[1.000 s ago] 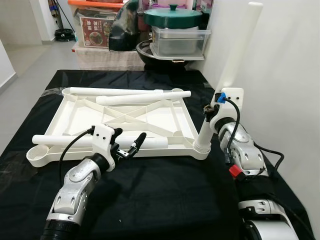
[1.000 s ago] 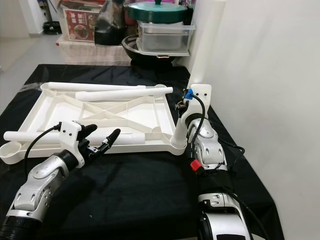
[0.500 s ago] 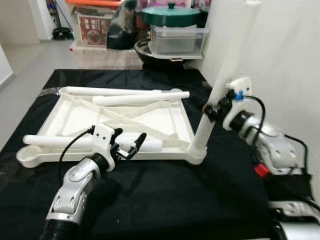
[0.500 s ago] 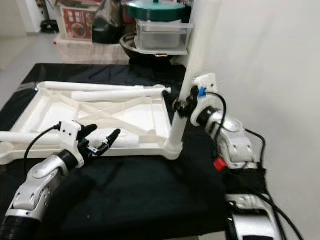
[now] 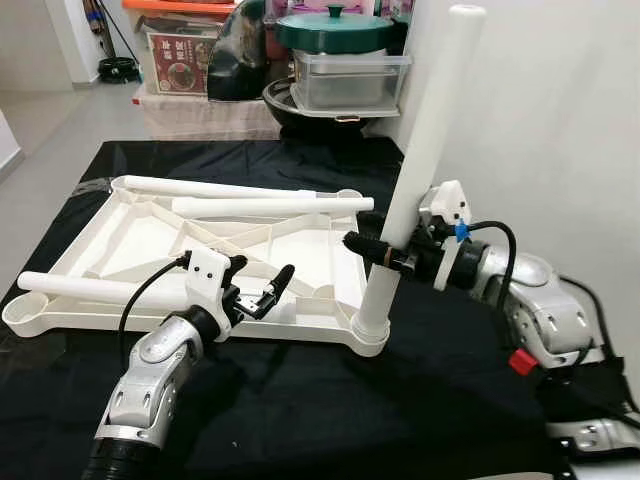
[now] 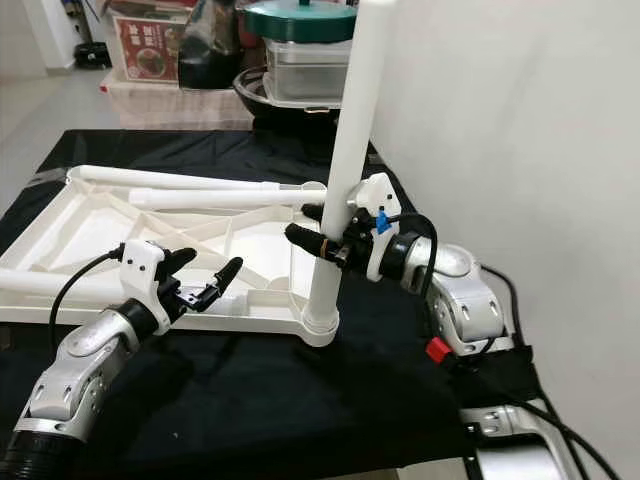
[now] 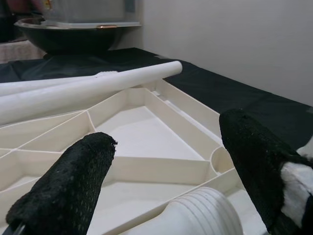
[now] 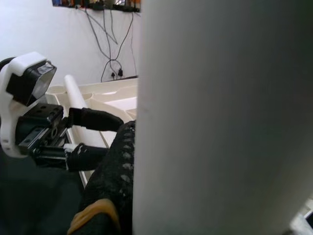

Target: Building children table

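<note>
The upturned white tabletop (image 5: 150, 235) is lying on the black-covered table (image 5: 300, 400). At its near right corner, a white leg (image 5: 415, 175) is standing upright in its socket, with the right gripper (image 5: 375, 245) clamping it at mid-height. The left gripper (image 5: 262, 290), fingers spread apart, is hovering over the tabletop's near edge above a loose leg (image 5: 85, 288).

Table top (image 5: 150, 235): white plastic. Legs, upright (image 5: 420, 170) and loose (image 5: 265, 205): white. Work surface cloth (image 5: 300, 400): black. Grippers, left (image 5: 258, 290) and right (image 5: 385, 240): black textured fingers (image 7: 73, 181) on white housings, silver arms (right arm carries a blue clip and a red tab). Background pot lid (image 5: 335, 30): dark green. Wall (image 5: 560, 120): white.
</note>
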Available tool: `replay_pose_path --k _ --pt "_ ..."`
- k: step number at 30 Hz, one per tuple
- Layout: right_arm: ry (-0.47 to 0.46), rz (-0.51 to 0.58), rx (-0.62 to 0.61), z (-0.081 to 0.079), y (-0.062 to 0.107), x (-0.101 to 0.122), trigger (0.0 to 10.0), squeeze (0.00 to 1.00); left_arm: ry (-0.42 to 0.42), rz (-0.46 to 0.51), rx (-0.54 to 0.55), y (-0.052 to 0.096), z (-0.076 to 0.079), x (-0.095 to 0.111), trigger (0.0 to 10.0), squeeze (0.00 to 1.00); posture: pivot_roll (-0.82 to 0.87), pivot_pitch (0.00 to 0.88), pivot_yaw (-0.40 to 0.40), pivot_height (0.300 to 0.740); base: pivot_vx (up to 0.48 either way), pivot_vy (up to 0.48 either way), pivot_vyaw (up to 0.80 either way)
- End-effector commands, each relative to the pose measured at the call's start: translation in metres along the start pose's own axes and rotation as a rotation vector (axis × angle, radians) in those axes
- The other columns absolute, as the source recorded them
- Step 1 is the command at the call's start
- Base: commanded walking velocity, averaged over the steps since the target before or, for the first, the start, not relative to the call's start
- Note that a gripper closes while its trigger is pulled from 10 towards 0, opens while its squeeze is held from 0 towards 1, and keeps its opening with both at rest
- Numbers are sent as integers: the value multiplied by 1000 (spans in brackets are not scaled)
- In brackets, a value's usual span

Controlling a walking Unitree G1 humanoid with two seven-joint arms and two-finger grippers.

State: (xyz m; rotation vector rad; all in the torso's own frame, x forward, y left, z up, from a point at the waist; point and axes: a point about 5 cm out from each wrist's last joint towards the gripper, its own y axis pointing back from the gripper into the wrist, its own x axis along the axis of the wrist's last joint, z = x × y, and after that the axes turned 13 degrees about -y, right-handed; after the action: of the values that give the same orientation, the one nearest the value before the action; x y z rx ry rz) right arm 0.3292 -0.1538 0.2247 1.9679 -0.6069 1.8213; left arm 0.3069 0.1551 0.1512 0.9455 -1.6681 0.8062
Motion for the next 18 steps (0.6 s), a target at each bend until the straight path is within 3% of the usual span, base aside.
replay_pose_path --k 1,2,3,5,6,8,9,11,18 --pt "-37 -88 -73 6 -3 -18 0 0 -9 -22 -11 1 1 -5 10000 0 14 0 -89 740 0 0 0" --pt "-77 -86 -186 17 -3 -22 0 0 -10 -21 -13 0 2 -5 10000 0 12 0 -88 740 0 0 0" --pt "-77 -86 -186 17 -3 -22 0 0 -10 -21 -13 0 2 -5 10000 0 12 0 -88 740 0 0 0" --pt "-75 -82 -509 41 3 -26 0 0 -7 -19 -15 -1 3 -4 10000 0 9 0 -85 740 0 0 0" --pt "-75 -82 -509 41 3 -26 0 0 -7 -19 -15 -1 3 -4 10000 0 9 0 -85 740 0 0 0" --pt "-71 -35 -780 60 14 -24 0 0 -6 -19 -17 -1 4 -5 10000 0 8 0 -86 740 0 0 0" --pt "-71 -35 -780 60 14 -24 0 0 -6 -19 -17 -1 4 -5 10000 0 8 0 -86 740 0 0 0" --pt "-147 40 -952 66 20 -25 0 0 -6 -19 -15 -1 3 -5 10000 0 13 0 -91 740 0 0 0" --pt "-188 38 -969 59 14 -34 0 0 -5 -17 -10 -1 2 -3 10000 0 20 0 -93 740 0 0 0"
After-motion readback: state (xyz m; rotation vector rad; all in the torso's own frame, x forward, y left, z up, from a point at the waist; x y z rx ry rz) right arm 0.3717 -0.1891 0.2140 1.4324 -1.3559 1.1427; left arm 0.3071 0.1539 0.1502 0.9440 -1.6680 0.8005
